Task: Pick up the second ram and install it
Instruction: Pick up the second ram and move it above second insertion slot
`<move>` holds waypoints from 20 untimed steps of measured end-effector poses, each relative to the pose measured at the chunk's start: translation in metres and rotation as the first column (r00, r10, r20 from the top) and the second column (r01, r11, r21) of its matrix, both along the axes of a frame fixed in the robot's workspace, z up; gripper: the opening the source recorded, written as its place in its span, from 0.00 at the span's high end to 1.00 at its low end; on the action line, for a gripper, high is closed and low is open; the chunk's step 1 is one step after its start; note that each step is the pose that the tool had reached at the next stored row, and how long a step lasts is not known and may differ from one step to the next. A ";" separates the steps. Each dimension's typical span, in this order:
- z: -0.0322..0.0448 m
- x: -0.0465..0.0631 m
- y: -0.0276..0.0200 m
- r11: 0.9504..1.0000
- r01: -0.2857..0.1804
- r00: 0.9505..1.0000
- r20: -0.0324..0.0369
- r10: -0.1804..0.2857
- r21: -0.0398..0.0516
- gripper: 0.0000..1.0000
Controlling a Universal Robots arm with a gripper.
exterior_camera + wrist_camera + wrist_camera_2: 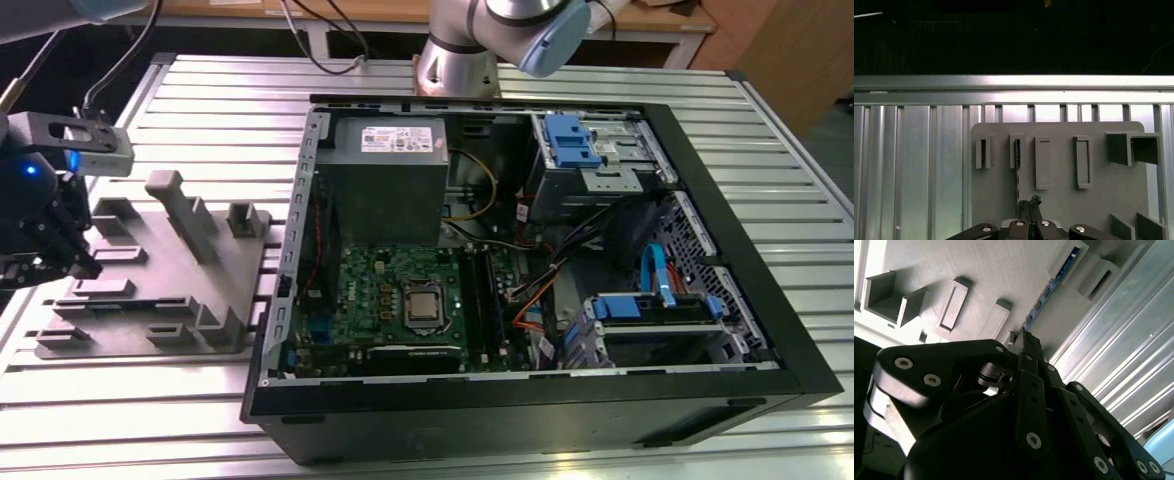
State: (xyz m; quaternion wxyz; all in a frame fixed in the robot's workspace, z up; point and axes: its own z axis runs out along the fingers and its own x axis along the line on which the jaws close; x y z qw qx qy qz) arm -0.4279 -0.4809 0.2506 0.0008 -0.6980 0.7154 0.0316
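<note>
Second wrist view: gripper [1026, 340] a little above the second ram [1050, 286], which sits in its tray slot.

Fingers look squeezed together with no gap at the tips, and they hover a little above the near end of the strip, not pinching it. The ram stands on edge in a slot of the grey tray [1064, 210] and runs away from the tips in both wrist views. The tray lies on the ribbed metal table [200, 90]. In the exterior view the gripper hangs over the tray's end on the exterior view's left. Farther off, toward the exterior view's right, the open PC case [747, 250] lies just beside the tray, green motherboard [387, 290] facing up inside.
</note>
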 end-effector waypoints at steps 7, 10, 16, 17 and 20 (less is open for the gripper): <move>-0.0058 0.000 -0.0094 1.000 0.000 1.000 0.000 0.000 0.013 0.93; -0.0111 0.000 -0.0115 1.000 0.000 1.000 0.000 0.000 0.014 0.93; -0.0201 0.000 -0.0129 1.000 0.000 1.000 0.000 0.000 0.018 0.93; -0.0202 0.000 -0.0129 1.000 0.000 1.000 0.000 0.000 0.023 0.93; -0.0202 0.000 -0.0128 1.000 0.000 1.000 0.000 0.000 0.024 0.93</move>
